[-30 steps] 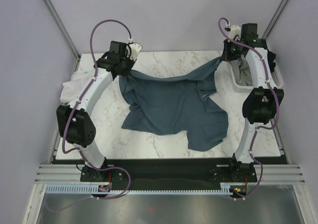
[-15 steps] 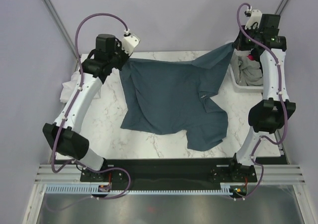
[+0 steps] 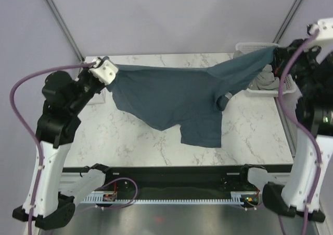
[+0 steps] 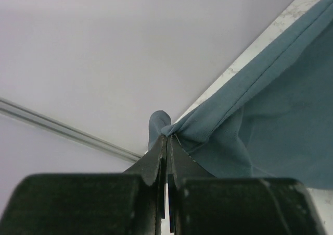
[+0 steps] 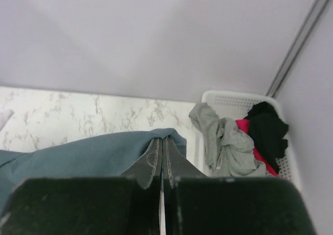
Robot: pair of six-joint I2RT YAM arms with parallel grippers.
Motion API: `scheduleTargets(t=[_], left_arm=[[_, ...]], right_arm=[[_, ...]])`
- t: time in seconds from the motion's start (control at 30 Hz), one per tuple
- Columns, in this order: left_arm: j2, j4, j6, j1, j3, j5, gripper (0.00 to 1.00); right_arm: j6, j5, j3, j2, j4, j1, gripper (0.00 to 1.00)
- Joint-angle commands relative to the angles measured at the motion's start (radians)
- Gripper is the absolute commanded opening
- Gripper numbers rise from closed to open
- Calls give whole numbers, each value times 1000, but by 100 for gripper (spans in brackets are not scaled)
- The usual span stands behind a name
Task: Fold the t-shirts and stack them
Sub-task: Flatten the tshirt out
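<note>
Aloft, slate-blue t-shirt [image 3: 177,97] taut between left end effector [image 4: 166,139] and right end effector [image 5: 162,141], both clamped on its edge.

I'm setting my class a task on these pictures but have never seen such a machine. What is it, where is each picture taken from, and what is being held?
This is a robot: a left arm and a right arm bolted at the near edge of a marble table. Each ends in a two-fingered pincer. The wide picture looks down from above and behind; the other two come from cameras on the wrists, each showing its own pincer close up. The left pincer and the right pincer are both shut on a blue shirt, one at each end, stretching it in the air above the table. At the far right stands a white basket holding grey, black and red clothes.
</note>
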Motion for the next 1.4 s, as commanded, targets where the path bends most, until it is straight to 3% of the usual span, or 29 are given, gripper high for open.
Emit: scheduleTargets(t=[0.0, 0.13, 0.23, 0.33, 0.5, 0.63, 0.73, 1.07, 1.1, 1.13, 1.27, 1.37], left_arm=[[-109, -7, 95, 4, -31, -10, 2], [-265, -65, 80, 4, -18, 38, 2], [-319, -96, 86, 5, 3, 54, 2], [-318, -127, 83, 5, 90, 62, 2], [-240, -136, 124, 5, 225, 51, 2], [-167, -128, 150, 7, 221, 28, 2], [-132, -85, 142, 5, 125, 12, 2], [83, 19, 132, 37, -386, 30, 2], [122, 186, 124, 54, -400, 36, 2], [161, 223, 121, 63, -411, 39, 2], [459, 309, 125, 105, -402, 61, 2], [634, 321, 142, 120, -278, 68, 2]], right_arm=[[61, 126, -39, -160, 21, -4, 0], [33, 163, 117, -272, -95, -4, 0], [26, 173, 289, -266, -180, -3, 0], [36, 205, 464, -220, -226, 3, 0], [47, 200, 584, -131, -147, 3, 0], [47, 168, 511, -59, 10, 3, 0], [53, 154, 398, -4, 131, 3, 0], [26, 48, -61, 277, 416, 23, 0], [3, 42, -94, 309, 433, 33, 0], [-11, 29, -147, 375, 440, 52, 0], [-80, 12, -226, 557, 499, 74, 0], [-57, 9, -146, 748, 498, 74, 0]])
